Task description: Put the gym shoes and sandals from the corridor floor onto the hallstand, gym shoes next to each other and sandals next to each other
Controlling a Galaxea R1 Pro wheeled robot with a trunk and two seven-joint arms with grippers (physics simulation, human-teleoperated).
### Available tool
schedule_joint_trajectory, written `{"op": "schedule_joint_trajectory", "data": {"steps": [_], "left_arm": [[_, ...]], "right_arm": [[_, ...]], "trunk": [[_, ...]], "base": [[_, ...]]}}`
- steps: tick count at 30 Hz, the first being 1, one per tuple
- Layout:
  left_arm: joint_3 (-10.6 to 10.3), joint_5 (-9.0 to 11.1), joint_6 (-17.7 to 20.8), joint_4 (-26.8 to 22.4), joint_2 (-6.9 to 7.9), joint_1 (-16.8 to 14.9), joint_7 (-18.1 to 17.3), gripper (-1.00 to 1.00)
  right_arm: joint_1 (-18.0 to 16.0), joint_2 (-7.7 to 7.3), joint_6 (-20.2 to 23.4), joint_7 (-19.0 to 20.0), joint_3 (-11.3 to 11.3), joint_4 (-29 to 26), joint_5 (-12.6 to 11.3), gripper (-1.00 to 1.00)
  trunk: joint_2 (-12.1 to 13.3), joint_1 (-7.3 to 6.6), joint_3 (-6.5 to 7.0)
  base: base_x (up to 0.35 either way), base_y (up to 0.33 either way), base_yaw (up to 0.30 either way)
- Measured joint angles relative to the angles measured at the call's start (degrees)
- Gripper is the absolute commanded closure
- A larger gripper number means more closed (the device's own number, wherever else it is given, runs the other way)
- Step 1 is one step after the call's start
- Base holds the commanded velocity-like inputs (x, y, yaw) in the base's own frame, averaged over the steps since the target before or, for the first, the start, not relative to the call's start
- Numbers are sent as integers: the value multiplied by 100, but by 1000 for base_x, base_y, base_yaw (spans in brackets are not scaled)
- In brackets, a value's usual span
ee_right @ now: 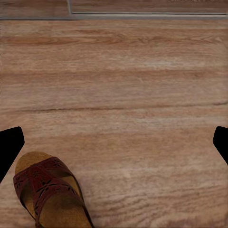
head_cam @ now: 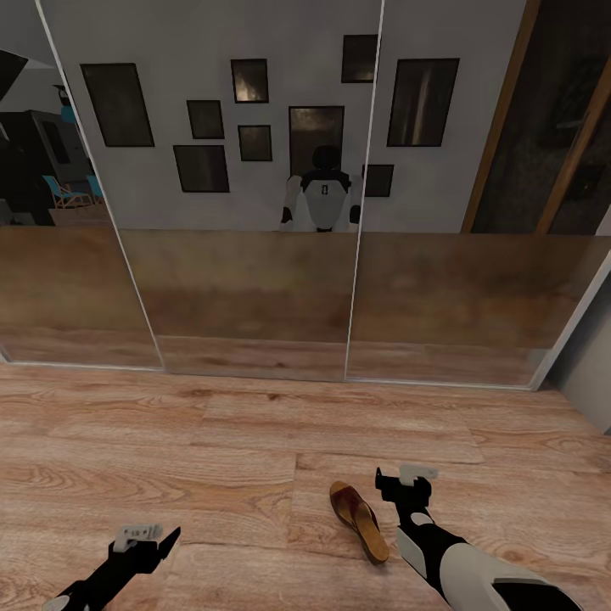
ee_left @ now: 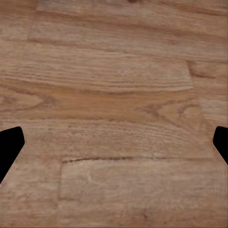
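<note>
Sandal: one brown slide flat on the corridor floor, just to the left of your right gripper, long axis running from near-right to far-left, and nearly parallel to the right forearm. Right wrist view: sandal sits off to one side of the finger line, not between the fingers; you would need to shift toward it. Right gripper: fingers spread wide, nothing held. Left gripper: also spread open and empty, well apart from the sandal, above bare planks; the right arm is clearly the nearer. Surface: wood-grain laminate, level. Beyond: mirrored sliding doors across the far side, reflecting the robot and framed pictures.
</note>
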Motion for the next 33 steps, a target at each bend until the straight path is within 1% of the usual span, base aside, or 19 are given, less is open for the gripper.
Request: {"op": "schedule_joint_trajectory", "data": {"steps": [2,7,17,18,19,22,24,25,27,29,33], "left_arm": [[-5,-3,1,-64,0,0,2,-100],[-15,-14,-2,-225,-1,0,2,-100],[-20,-25,-3,-546,-8,0,3,-100],[-15,-13,-1,-919,-6,-2,6,-100],[-18,-25,-4,-942,-7,1,5,-100],[-20,-26,-4,-942,-7,3,5,-100],[-23,-26,-4,-942,-7,3,4,-100],[-23,-27,-4,-942,-13,4,2,-100],[-25,-27,-4,-942,-31,3,3,-100],[-26,-27,-4,-942,-41,2,4,-100],[-24,-26,-4,-942,-48,3,5,-100]], "right_arm": [[0,-4,-1,14,34,-3,28,-100],[0,-39,2,190,185,-5,175,-100],[0,-46,2,538,492,-8,475,-100],[0,-44,14,1384,530,-6,747,-100],[0,-44,14,1448,513,-4,749,-100],[0,-46,13,1476,537,-2,771,-100],[0,-45,14,1522,589,0,839,-100],[0,-46,17,1668,658,1,948,-100],[0,-46,21,1851,705,-1,1051,-100],[0,-49,22,1970,729,-4,1107,-100],[0,-46,25,2054,747,-6,1147,-100]], "trunk": [[0,0,0],[0,0,0],[0,0,0],[0,0,1],[0,0,0],[0,0,0],[0,0,0],[0,0,0],[0,0,0],[0,0,0],[0,0,0]], "base": [[0,0,0],[0,0,0],[0,0,0],[0,0,0],[0,0,0],[0,0,0],[0,0,0],[0,0,0],[0,0,0],[0,0,0],[0,0,0]]}}
